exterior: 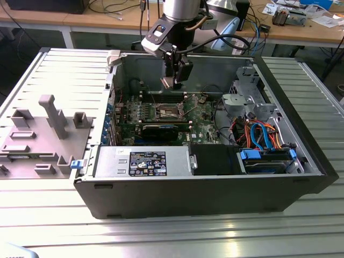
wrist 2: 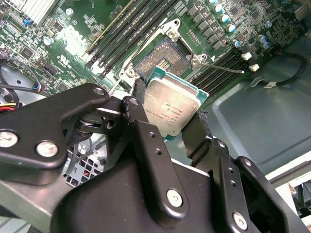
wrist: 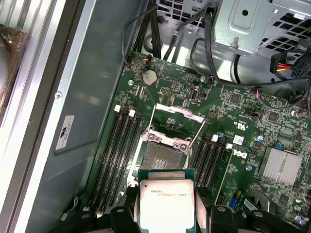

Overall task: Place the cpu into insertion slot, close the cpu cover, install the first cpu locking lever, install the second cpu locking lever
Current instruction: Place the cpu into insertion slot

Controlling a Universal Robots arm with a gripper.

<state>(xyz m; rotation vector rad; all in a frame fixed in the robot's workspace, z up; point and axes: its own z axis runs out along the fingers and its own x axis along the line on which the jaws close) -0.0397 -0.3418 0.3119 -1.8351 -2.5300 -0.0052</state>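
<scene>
My gripper (wrist 2: 167,116) is shut on the cpu (wrist 2: 171,104), a square chip with a silvery top and green edge, gripped on two opposite sides by the black fingers (wrist 2: 138,114). It hangs above the motherboard, just short of the insertion slot (wrist 2: 160,58), whose dark square with a silver rim lies bare. In the first wrist view the cpu (wrist: 166,201) sits just before the insertion slot (wrist: 160,153), and the cpu cover (wrist: 180,112) stands swung up beyond it. A thin locking lever (wrist 2: 223,68) juts out beside the socket. In the exterior view my gripper (exterior: 171,83) hovers over the insertion slot (exterior: 166,111).
The open computer case (exterior: 204,193) lies on a ribbed metal table. Long memory slots (wrist: 124,145) flank the socket. A black graphics card (exterior: 161,130), power supply (exterior: 142,161), drive cage (exterior: 244,97) and coloured cables (exterior: 258,134) crowd the case. A grey fixture tray (exterior: 43,134) lies on the exterior view's left.
</scene>
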